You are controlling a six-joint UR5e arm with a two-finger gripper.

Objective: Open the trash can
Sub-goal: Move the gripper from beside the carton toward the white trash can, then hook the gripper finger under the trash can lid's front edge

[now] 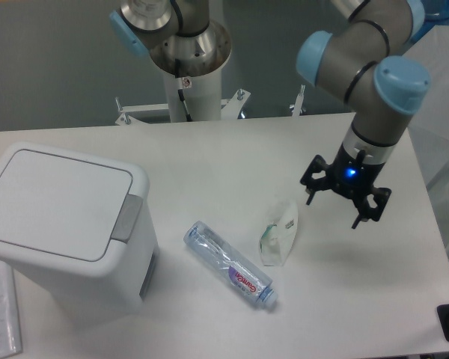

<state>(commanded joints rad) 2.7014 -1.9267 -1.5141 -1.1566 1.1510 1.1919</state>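
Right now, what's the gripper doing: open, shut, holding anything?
Gripper: open, holding nothing, hanging above the table right of the crumpled wrapper, far from the trash can.

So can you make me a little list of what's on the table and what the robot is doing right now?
trash can: white bin at the left of the table, lid shut flat
button: grey tab on the bin's right edge, not pressed
bottle: clear plastic bottle lying on its side mid-table
wrapper: crumpled clear packet right of the bottle
tool: open, holding nothing, above the table's right side, far from the bin
table: white top
task state: bin not yet opened
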